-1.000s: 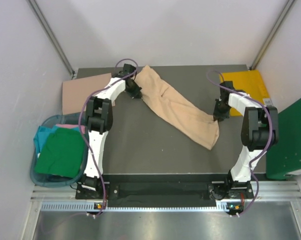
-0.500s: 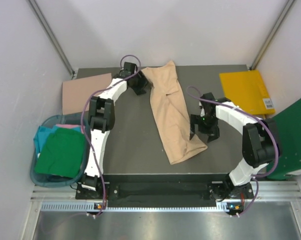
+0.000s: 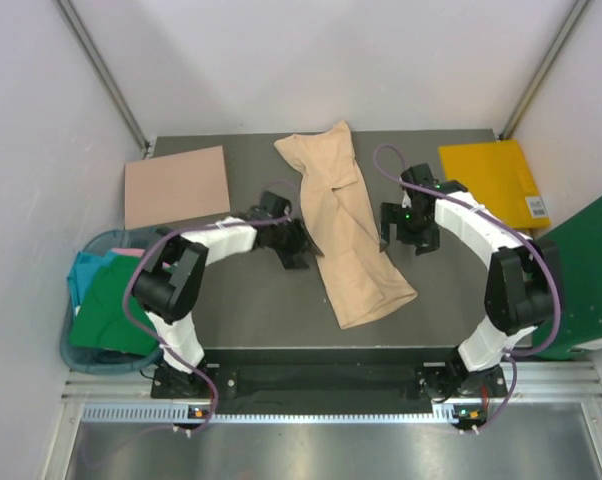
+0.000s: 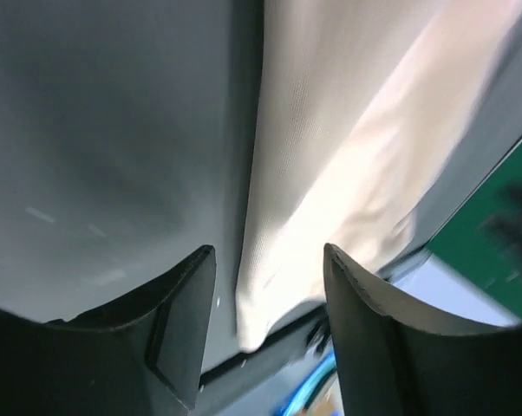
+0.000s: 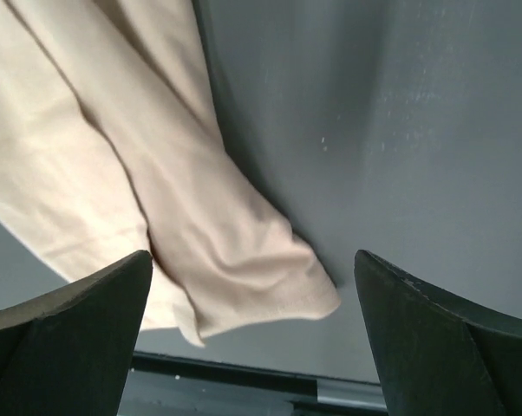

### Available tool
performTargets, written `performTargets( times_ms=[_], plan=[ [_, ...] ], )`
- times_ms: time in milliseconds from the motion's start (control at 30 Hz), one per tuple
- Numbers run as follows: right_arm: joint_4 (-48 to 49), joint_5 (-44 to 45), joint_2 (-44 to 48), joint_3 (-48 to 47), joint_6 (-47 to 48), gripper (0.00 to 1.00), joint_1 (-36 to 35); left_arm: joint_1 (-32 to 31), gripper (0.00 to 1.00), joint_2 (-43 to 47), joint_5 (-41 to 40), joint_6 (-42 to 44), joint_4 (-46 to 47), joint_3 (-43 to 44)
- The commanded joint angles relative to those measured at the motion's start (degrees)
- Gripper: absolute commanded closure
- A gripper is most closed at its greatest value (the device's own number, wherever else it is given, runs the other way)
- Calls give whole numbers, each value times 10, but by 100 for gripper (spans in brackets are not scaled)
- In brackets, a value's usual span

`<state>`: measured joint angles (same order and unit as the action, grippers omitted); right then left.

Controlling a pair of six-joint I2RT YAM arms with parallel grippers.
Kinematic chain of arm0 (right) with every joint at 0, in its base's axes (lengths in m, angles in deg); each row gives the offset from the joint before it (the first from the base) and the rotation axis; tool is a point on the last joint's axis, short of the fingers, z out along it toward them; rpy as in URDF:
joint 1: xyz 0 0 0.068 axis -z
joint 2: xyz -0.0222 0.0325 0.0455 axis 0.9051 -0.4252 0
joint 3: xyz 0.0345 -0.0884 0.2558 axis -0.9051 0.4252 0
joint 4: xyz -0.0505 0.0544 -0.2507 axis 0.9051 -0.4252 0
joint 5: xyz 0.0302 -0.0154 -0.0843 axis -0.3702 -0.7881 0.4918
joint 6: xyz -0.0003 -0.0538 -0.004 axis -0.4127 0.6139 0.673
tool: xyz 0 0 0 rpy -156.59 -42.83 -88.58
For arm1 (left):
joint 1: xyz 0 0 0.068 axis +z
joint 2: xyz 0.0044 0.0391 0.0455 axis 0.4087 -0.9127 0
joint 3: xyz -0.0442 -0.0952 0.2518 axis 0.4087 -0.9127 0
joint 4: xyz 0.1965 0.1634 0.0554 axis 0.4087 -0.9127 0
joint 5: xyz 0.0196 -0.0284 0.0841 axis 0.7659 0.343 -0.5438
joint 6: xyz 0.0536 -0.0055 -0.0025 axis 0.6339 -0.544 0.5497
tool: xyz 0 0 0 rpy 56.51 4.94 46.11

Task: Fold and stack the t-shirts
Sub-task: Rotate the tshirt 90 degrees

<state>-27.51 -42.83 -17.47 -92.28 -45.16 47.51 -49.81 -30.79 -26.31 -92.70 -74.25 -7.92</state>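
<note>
Top external view: a light beige t-shirt (image 3: 346,235) lies on the dark table (image 3: 221,300) as a long, narrow folded strip. It runs from the rear middle toward the front, with its near end angled a little to the right. The left gripper (image 3: 299,250) sits low just beside the shirt's left edge, its jaws apart and holding nothing. The right gripper (image 3: 386,228) is just beside the shirt's right edge, roughly opposite, its jaws spread wide and empty too. A tan board (image 3: 176,187) lies flat at the table's rear left, and a flat yellow item (image 3: 486,175) with a white label lies at the rear right. Off the table's left side, a basket (image 3: 76,345) holds a green t-shirt (image 3: 116,312) on top, with teal cloth (image 3: 84,272) showing beside it.

Left wrist view: the two dark fingers (image 4: 179,334) stand apart above the table, clamped on nothing. The beige shirt's straight edge runs up between them, and the cloth spreads to the right. The far background is blurred.

Right wrist view: the fingers (image 5: 66,334) sit at the frame's two lower corners, wide apart. Between them lies a rounded, slightly rumpled end of the beige shirt, flat on the grey table and not gripped. Bare table fills the right half.
</note>
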Motion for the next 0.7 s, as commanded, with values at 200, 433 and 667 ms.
performTargets(
  times_ms=[200,433,667],
  plan=[
    [64,10,-31,-63,6,0,57,-160,44,-18,1,-72,-22,-39],
    [63,-9,-11,-65,11,0,94,-242,61,-63,11,-92,-71,-23],
    [81,-33,28,3,10,0,97,-254,100,-24,-92,-72,-269,-16]
  ],
)
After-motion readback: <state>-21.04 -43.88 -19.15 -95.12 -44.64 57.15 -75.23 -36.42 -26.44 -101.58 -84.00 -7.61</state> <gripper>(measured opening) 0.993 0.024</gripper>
